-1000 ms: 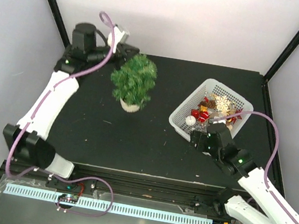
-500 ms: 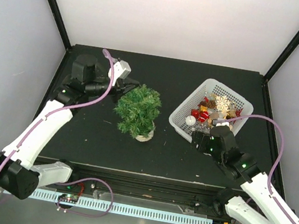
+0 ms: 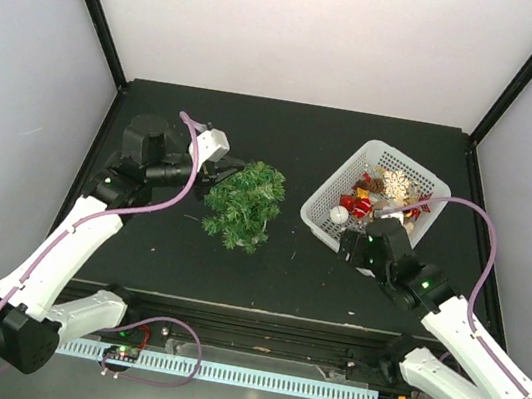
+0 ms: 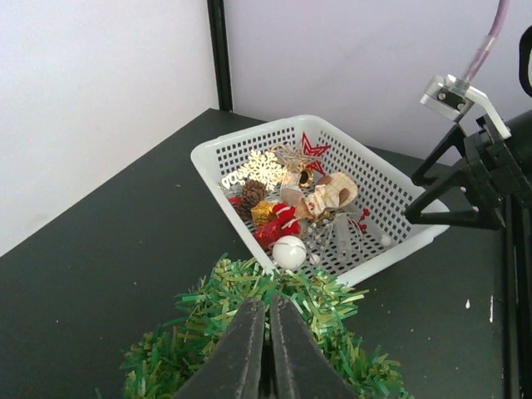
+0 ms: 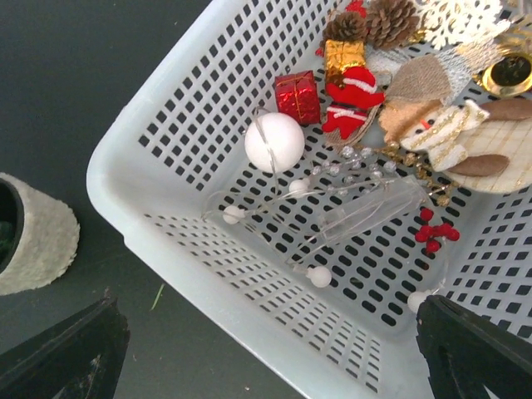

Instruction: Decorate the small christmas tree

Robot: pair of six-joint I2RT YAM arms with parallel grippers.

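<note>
The small christmas tree (image 3: pixel 245 206) leans over on the black table, left of the white basket (image 3: pixel 325 197). My left gripper (image 3: pixel 221 174) is shut on the foliage at its top, which fills the bottom of the left wrist view (image 4: pixel 320 307) round the closed fingers (image 4: pixel 249 349). The tree's white pot base (image 5: pixel 33 241) shows at the left edge of the right wrist view. My right gripper (image 3: pixel 355 246) is open and empty, hovering just above the basket's near corner (image 5: pixel 125 191).
The basket (image 4: pixel 218 160) holds several ornaments: a white ball (image 5: pixel 274 141), a red gift box (image 5: pixel 297 96), pine cones (image 5: pixel 391 18), a white snowflake (image 4: pixel 263 168), a red star (image 4: pixel 313 148) and a bead string (image 5: pixel 320 276). Black frame posts stand at the table's back corners.
My left gripper has pulled the tree from the back of the table forward and to the right, and the tree now leans. The right arm has shifted only slightly.
</note>
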